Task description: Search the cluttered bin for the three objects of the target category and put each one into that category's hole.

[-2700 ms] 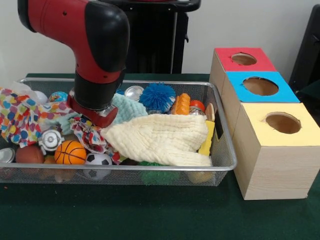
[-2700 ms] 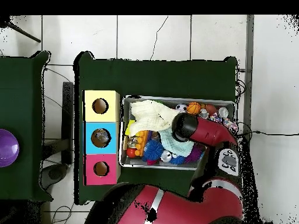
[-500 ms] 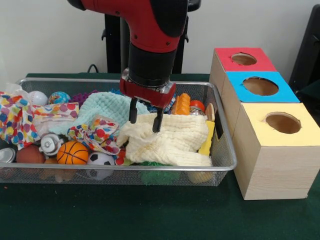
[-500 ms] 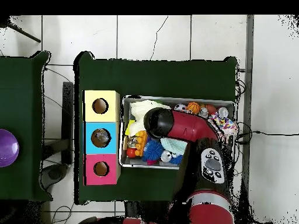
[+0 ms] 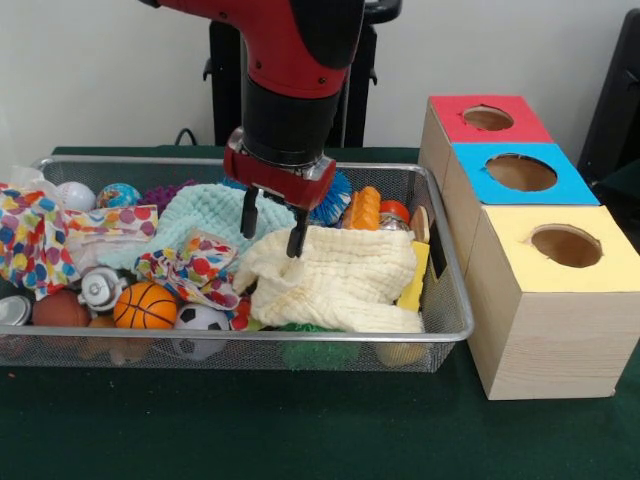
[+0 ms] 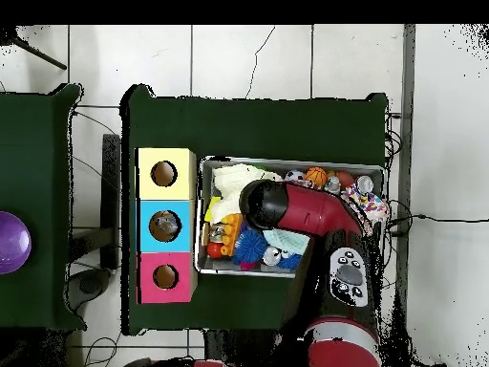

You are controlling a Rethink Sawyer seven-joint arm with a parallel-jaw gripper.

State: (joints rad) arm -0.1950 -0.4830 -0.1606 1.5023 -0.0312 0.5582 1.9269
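The wire-mesh bin (image 5: 452,268) is full of clutter; it also shows in the overhead view (image 6: 380,173). My gripper (image 5: 272,228) is open, its two dark fingers (image 5: 297,238) hanging just over the upper left edge of a cream cloth (image 5: 345,278). It holds nothing. No clear wrinkly plastic item shows plainly; a pale glossy scrap (image 5: 28,180) peeks out at the bin's far left corner. In the overhead view the arm (image 6: 287,205) hides the gripper.
In the bin lie a mint cloth (image 5: 205,215), polka-dot cloths (image 5: 190,265), a basketball (image 5: 145,305), a soccer ball (image 5: 200,318), a blue spiky ball (image 5: 335,195) and a metal can (image 5: 12,310). Beside it stand red (image 5: 488,118), blue (image 5: 520,172) and yellow (image 5: 565,245) boxes with holes.
The arm has risen and moved from the polka-dot cloth toward the boxes, over the cream cloth. The polka-dot cloth has shifted and the mint cloth is more exposed. The fingers now show.
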